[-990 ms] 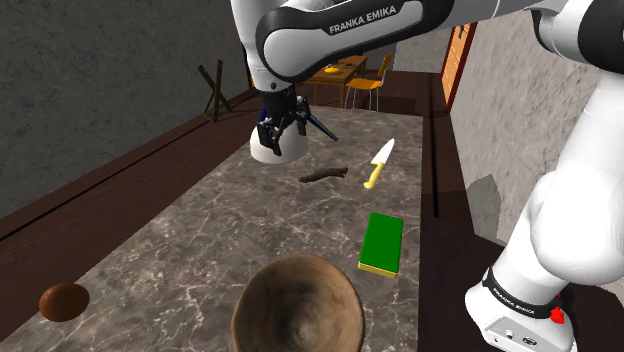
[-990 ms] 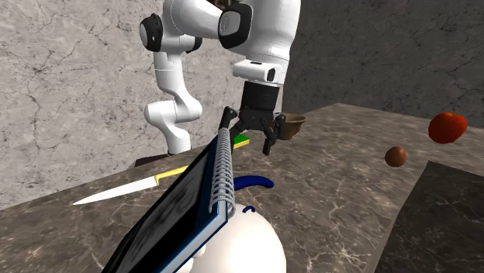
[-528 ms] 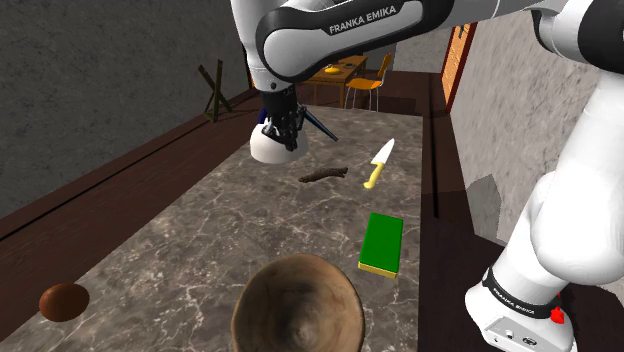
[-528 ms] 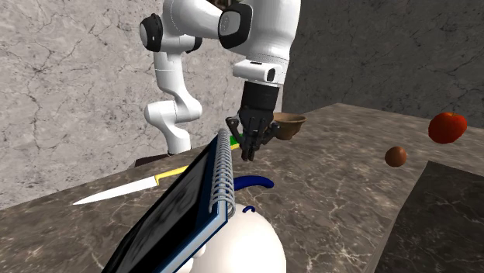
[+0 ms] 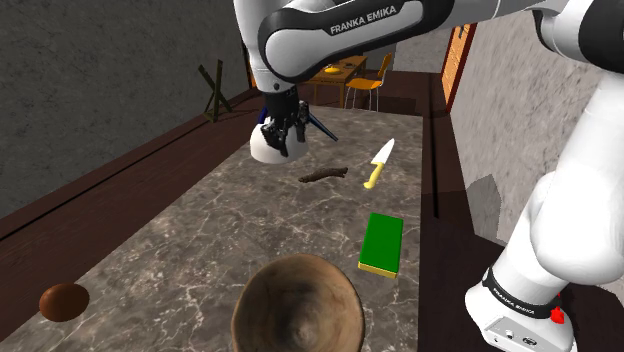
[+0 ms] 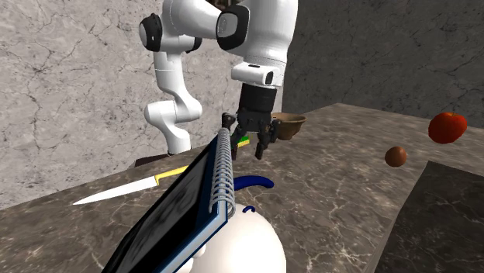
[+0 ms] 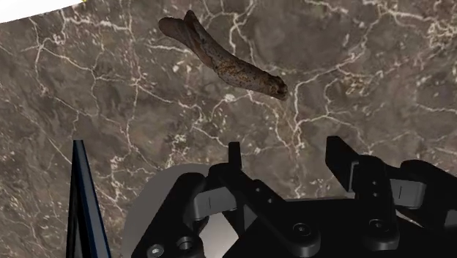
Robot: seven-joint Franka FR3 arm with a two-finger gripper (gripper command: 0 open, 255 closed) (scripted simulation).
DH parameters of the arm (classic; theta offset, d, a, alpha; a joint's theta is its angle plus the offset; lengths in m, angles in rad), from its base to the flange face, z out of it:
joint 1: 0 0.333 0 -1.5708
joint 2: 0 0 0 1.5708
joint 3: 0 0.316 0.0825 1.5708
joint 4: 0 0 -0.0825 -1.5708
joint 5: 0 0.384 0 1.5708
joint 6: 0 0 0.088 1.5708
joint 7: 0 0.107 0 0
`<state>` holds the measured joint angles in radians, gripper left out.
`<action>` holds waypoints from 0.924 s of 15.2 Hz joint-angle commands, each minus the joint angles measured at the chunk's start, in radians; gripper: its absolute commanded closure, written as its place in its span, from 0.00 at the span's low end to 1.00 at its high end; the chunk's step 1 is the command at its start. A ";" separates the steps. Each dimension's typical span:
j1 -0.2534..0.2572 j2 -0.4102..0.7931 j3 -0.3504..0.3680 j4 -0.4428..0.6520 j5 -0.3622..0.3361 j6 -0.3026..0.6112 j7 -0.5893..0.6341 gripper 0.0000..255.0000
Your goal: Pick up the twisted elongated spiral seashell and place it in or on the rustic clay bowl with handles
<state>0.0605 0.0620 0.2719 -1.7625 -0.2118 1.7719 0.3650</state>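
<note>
Seashell (image 5: 323,175), brown, long and twisted, is seen lying flat on the dark marbled countertop (image 5: 190,240), just above the middle of the shoulder view, and is touched by nothing. The black gripper (image 5: 281,140) is held in the air up and to the left of it in that frame, in front of a white rounded object (image 5: 262,152). In the wrist view the shell is shown beyond the fingertips and apart from them. The two fingers (image 7: 340,157) are spread apart, and nothing is clasped between them.

A knife (image 5: 380,163) with a yellow handle is laid just to the right of the shell, and a green block (image 5: 382,242) is placed to the lower right of centre. The brown bowl (image 5: 296,305) is set at the bottom edge of the shoulder view, well apart from the shell. A brown ball (image 5: 63,301) is found at the lower left. In the second exterior view a blue spiral-bound notebook (image 6: 182,209) is seen in the lower left foreground, below the gripper.
</note>
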 commanded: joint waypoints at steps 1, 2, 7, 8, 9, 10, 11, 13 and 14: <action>-0.023 -0.002 -0.007 -0.029 0.048 -0.007 -0.264 0.00; -0.037 0.002 -0.013 -0.041 0.072 -0.020 -0.418 0.00; -0.087 0.053 -0.021 -0.058 0.098 -0.091 -0.967 0.00; -0.088 0.052 -0.021 -0.074 0.098 -0.078 -0.967 0.00; -0.089 0.050 -0.022 -0.088 0.098 -0.064 -0.967 0.00; -0.090 0.049 -0.023 -0.103 0.098 -0.050 -0.967 0.00; -0.091 0.048 -0.023 -0.117 0.098 -0.037 -0.967 0.00; -0.092 0.047 -0.024 -0.145 0.097 -0.010 -0.966 0.00; -0.093 0.047 -0.025 -0.153 0.097 -0.002 -0.966 0.00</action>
<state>-0.0312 0.1106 0.2479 -1.9023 -0.1151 1.7576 -0.6000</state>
